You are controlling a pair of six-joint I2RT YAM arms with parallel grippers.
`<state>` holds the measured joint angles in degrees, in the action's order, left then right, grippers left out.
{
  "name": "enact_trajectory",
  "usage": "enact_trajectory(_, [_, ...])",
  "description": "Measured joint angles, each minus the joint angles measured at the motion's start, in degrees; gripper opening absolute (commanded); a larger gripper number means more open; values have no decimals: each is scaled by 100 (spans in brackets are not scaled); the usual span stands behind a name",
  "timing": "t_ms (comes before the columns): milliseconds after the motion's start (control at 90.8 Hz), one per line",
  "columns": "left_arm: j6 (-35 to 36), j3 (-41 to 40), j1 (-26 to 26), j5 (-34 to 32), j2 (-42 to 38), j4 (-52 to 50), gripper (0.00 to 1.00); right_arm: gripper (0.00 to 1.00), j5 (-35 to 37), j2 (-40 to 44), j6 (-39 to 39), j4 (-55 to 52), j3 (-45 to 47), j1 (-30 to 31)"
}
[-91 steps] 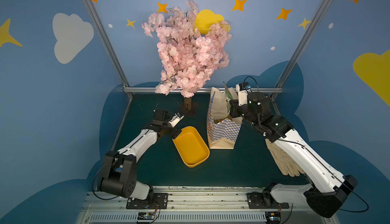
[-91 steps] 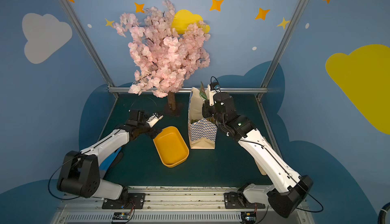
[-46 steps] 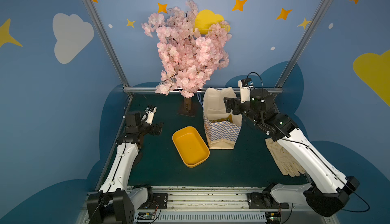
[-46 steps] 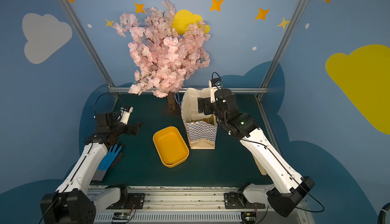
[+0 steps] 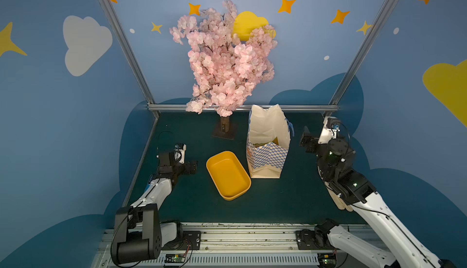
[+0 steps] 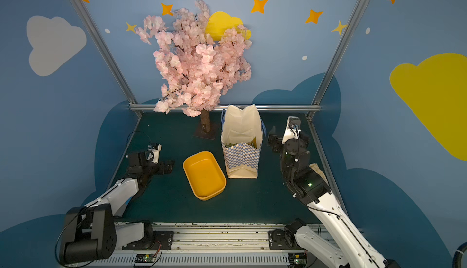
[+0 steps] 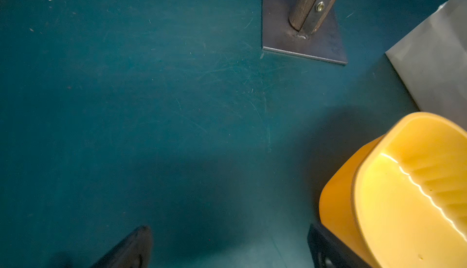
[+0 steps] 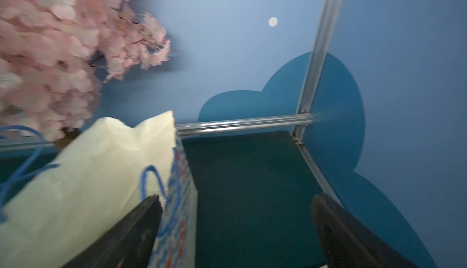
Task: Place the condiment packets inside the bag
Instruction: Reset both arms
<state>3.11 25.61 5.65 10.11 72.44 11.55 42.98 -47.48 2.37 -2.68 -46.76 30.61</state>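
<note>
The bag stands upright and wide open on the green table, right of the yellow tray. Deep inside it a green-and-yellow strip of the condiment packets shows; the rest is hidden by the bag's walls. My right gripper hangs open and empty just right of the bag, level with its upper half. My left gripper is open and empty, low over the table left of the tray.
The empty yellow tray lies between the left gripper and the bag. A pink blossom tree on a metal base plate stands behind. A beige glove lies under the right arm.
My right gripper opened over the bag, then drew back to the bag's right side. The left arm pulled away from the tray to the table's left. The bag's mouth now stands wider.
</note>
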Motion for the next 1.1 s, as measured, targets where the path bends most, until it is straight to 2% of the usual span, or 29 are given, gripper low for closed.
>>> enact_trajectory(66, [-13, -361, -254, -269, 127, 767, 100, 98, 184, -33, -133, 627, 868, -348])
enact_trajectory(121, [-11, -568, -461, -470, 249, 1397, 100, 98, 232, -214, -79, 723, 1331, -669])
enact_trajectory(242, [-15, -697, -702, -785, 699, 2564, 100, 98, 151, -632, 46, 850, 1759, -1292])
enact_trajectory(430, [44, -885, -949, -1241, 1567, 4183, 100, 98, -37, -1749, 164, 2673, 2806, -1692])
enact_trajectory(540, [186, -1132, -1200, -1497, 1812, 4791, 100, 98, -380, -2326, -98, 3508, 3414, -1764])
enact_trajectory(694, [284, -1152, -1333, -1814, 1845, 5215, 100, 98, -1139, -3344, -417, 4966, 3381, -1930])
enact_trajectory(793, [286, -1001, -1331, -1993, 1843, 5075, 100, 98, -1499, -4024, -549, 5541, 3220, -1998])
enact_trajectory(936, [247, -520, -1270, -2039, 1829, 4629, 100, 98, -2096, -4061, -492, 5195, 2649, -2350])
enact_trajectory(1101, [214, -476, -1239, -2039, 1818, 4411, 100, 98, -2686, -3773, -413, 4400, 2009, -2747])
